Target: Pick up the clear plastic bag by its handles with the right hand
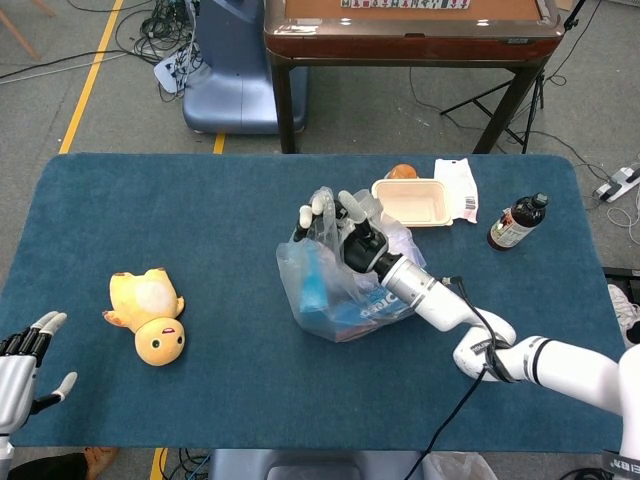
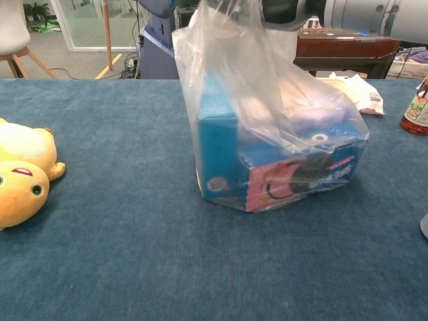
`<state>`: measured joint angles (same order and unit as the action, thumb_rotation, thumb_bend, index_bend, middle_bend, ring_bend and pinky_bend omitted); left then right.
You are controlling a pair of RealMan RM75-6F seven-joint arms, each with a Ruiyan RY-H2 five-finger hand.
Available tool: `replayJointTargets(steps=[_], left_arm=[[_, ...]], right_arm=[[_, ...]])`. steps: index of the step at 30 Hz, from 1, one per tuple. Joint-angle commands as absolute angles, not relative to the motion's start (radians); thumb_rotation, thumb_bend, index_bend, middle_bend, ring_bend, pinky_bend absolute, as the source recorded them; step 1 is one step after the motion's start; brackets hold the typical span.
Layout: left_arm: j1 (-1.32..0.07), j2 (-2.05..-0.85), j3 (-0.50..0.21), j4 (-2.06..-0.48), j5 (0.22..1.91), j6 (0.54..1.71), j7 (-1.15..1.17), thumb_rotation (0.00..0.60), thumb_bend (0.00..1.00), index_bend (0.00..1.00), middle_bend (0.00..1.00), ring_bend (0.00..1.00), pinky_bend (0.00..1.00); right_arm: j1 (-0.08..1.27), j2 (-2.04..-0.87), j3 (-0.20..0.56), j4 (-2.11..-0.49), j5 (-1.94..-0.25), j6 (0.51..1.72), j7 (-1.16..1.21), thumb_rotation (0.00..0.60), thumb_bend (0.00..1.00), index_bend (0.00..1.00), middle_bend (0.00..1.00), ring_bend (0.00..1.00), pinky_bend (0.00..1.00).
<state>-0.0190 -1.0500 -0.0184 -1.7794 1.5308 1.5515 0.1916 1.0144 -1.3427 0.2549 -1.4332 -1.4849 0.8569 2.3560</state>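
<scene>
The clear plastic bag point(image 1: 340, 285) point(image 2: 267, 134) stands on the blue table mid-centre, with blue and pink boxes inside. Its top is pulled up taut. My right hand point(image 1: 345, 235) grips the bag's handles above it; in the chest view the forearm point(image 2: 374, 15) and part of the hand show at the top edge. The bag's base still touches the cloth. My left hand point(image 1: 25, 365) hovers above the table's near left corner, fingers spread, holding nothing.
A yellow plush toy point(image 1: 148, 315) point(image 2: 20, 177) lies left of the bag. Behind the bag sit a beige food tray point(image 1: 410, 200), a white packet point(image 1: 458, 187) and a dark bottle point(image 1: 517, 222) at the right. A brown table point(image 1: 410, 30) stands beyond.
</scene>
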Motion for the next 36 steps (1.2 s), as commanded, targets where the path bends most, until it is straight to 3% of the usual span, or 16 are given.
replayJointTargets(steps=[1,6,9,14,19,26,36], left_arm=[[-0.020,-1.050,-0.019,-1.779,1.531,1.551,0.192,0.600,0.21,0.15,0.16,0.21,0.22],[-0.017,-1.050,-0.018,-1.778,1.530,1.553,0.190,0.600,0.21,0.15,0.16,0.21,0.22],[-0.017,-1.050,-0.017,-1.778,1.530,1.553,0.188,0.600,0.21,0.15,0.16,0.21,0.22],[-0.019,-1.048,-0.019,-1.781,1.531,1.552,0.188,0.600,0.21,0.15,0.16,0.21,0.22],[-0.022,-1.047,-0.020,-1.786,1.534,1.551,0.192,0.600,0.21,0.15,0.16,0.21,0.22],[-0.023,-1.046,-0.020,-1.791,1.535,1.549,0.197,0.600,0.21,0.15,0.16,0.21,0.22],[-0.025,-1.046,-0.021,-1.794,1.532,1.547,0.205,0.600,0.21,0.15,0.16,0.21,0.22]], right_arm=[[1.003,-1.340,0.258,-1.432,-1.506,0.879,2.398,0.359,0.04,0.60,0.55,0.46,0.47],[0.992,-1.338,0.262,-1.417,-1.508,0.899,2.426,0.363,0.04,0.60,0.55,0.46,0.47],[0.988,-1.334,0.260,-1.414,-1.491,0.881,2.422,0.395,0.05,0.60,0.55,0.46,0.50],[0.975,-1.317,0.293,-1.451,-1.416,0.839,2.404,0.491,0.11,0.60,0.55,0.47,0.64],[0.968,-1.282,0.323,-1.493,-1.430,0.835,2.431,0.594,0.25,0.65,0.62,0.60,0.76],[0.967,-1.236,0.363,-1.539,-1.433,0.826,2.448,0.600,0.41,0.72,0.76,0.76,0.89],[0.981,-1.181,0.447,-1.613,-1.374,0.777,2.405,0.600,0.44,0.81,0.87,0.89,0.99]])
